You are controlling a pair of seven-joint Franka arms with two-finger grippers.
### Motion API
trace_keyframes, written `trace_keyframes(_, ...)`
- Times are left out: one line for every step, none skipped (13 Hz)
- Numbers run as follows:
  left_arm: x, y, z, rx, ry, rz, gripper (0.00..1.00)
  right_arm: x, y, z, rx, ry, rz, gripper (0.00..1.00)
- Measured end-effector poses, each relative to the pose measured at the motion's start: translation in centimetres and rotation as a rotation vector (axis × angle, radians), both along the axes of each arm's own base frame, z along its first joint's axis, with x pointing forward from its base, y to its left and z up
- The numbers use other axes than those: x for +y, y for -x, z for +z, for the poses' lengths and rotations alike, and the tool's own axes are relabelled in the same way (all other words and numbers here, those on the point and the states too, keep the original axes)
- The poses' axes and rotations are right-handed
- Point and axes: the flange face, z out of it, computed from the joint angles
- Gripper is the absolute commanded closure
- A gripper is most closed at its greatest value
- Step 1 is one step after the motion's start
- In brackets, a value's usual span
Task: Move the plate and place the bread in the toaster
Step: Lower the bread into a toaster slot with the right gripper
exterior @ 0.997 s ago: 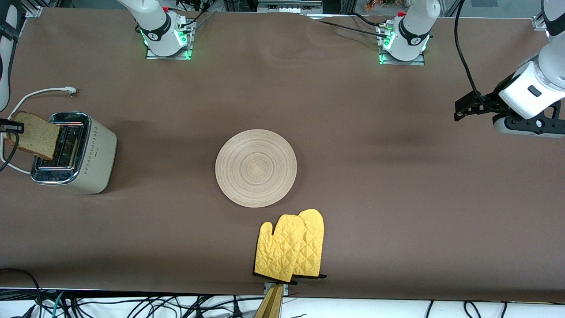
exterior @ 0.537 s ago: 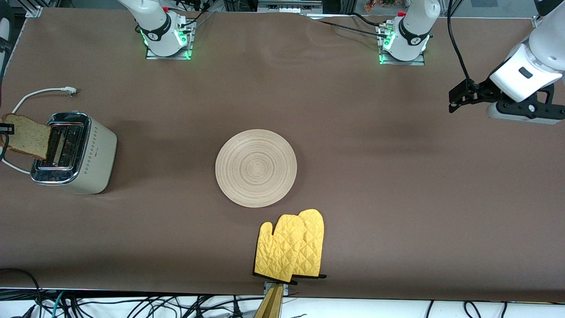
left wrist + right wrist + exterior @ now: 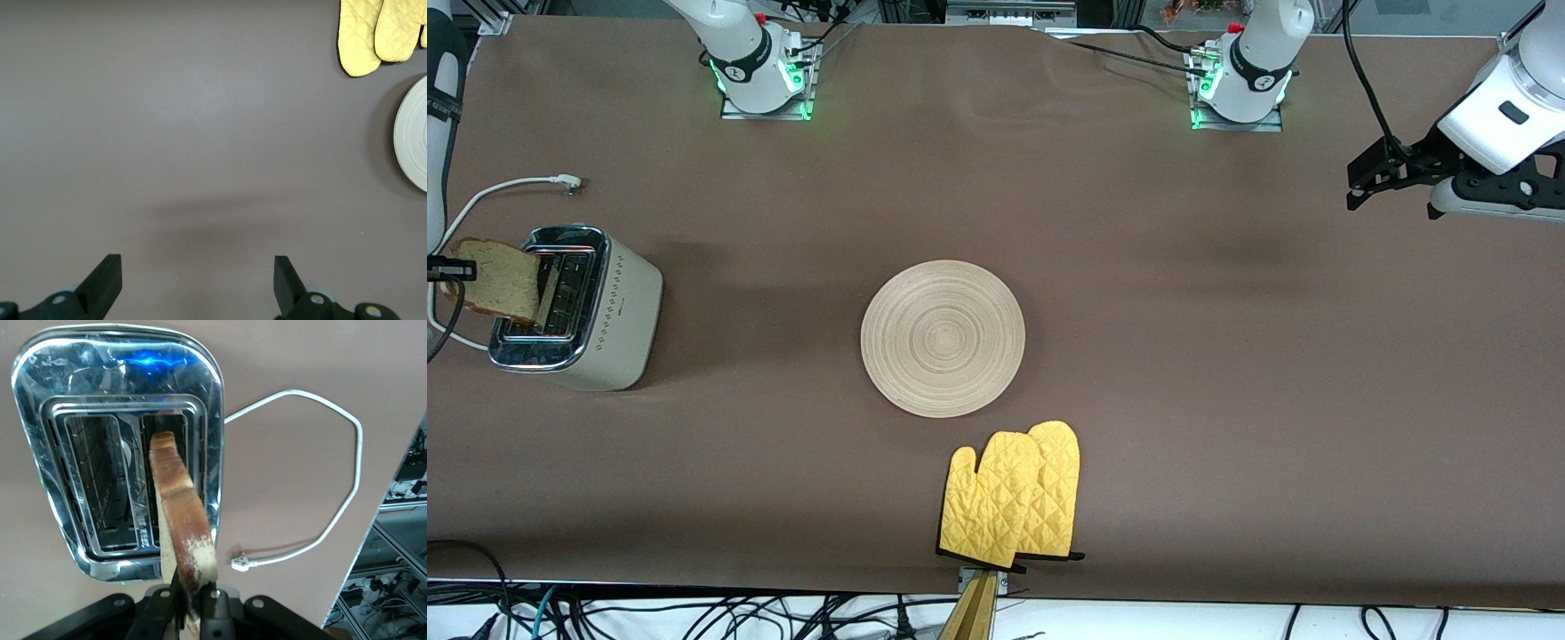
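Observation:
The cream toaster point(image 3: 596, 320) stands at the right arm's end of the table, and its chrome top point(image 3: 120, 453) shows two slots. My right gripper point(image 3: 458, 267) point(image 3: 193, 600) is shut on the bread point(image 3: 500, 281) point(image 3: 179, 513). It holds the slice on edge over the slot nearest the cord, with the slice's far end at the slot's mouth. The light-wood plate point(image 3: 943, 338) point(image 3: 412, 143) lies bare mid-table. My left gripper point(image 3: 1371, 182) point(image 3: 195, 270) hangs open and holds nothing, over bare table at the left arm's end.
A pair of yellow oven mitts point(image 3: 1014, 498) point(image 3: 373, 33) lies nearer the front camera than the plate, at the table's edge. The toaster's white cord point(image 3: 507, 188) point(image 3: 320, 487) loops unplugged on the table beside it.
The bread has turned more upright and lined up with the toaster slot. The left arm has swung up and back toward its end of the table, still open.

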Motion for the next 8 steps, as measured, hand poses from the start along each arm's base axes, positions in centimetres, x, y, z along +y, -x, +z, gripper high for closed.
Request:
trace_keyframes(-0.1, 0.0, -0.1, 0.003, 0.0, -0.001, 0.0, -0.1, -0.2, -0.9, -0.001, -0.012, -0.005, 1.0)
trace_keyframes(-0.2, -0.1, -0.2, 0.006, -0.001, -0.003, 0.0, -0.3, -0.4, -1.8, 0.001, -0.017, -0.009, 1.0)
trace_keyframes(-0.2, -0.2, -0.4, 0.008, -0.001, -0.004, 0.0, -0.5, -0.6, -2.4, -0.001, -0.017, -0.011, 1.0)
trace_keyframes(-0.2, -0.2, -0.5, 0.011, -0.001, -0.004, 0.0, -0.9, -0.6, -2.8, -0.004, -0.016, -0.013, 1.0)
trace_keyframes(-0.2, -0.3, -0.7, 0.014, -0.001, -0.003, 0.0, -1.3, -0.6, -3.1, -0.004, -0.018, -0.013, 1.0)
trace_keyframes(-0.1, -0.4, -0.8, 0.015, -0.001, -0.001, 0.0, -1.4, -0.6, -3.2, -0.004, -0.021, -0.015, 1.0)
trace_keyframes(0.0, -0.4, -0.8, 0.017, -0.002, 0.001, 0.0, -1.4, -0.6, -3.3, -0.008, -0.03, -0.019, 1.0)
trace_keyframes(0.0, -0.5, -0.9, 0.017, -0.002, 0.001, 0.0, -1.3, -0.7, -3.4, -0.017, -0.048, -0.026, 1.0)
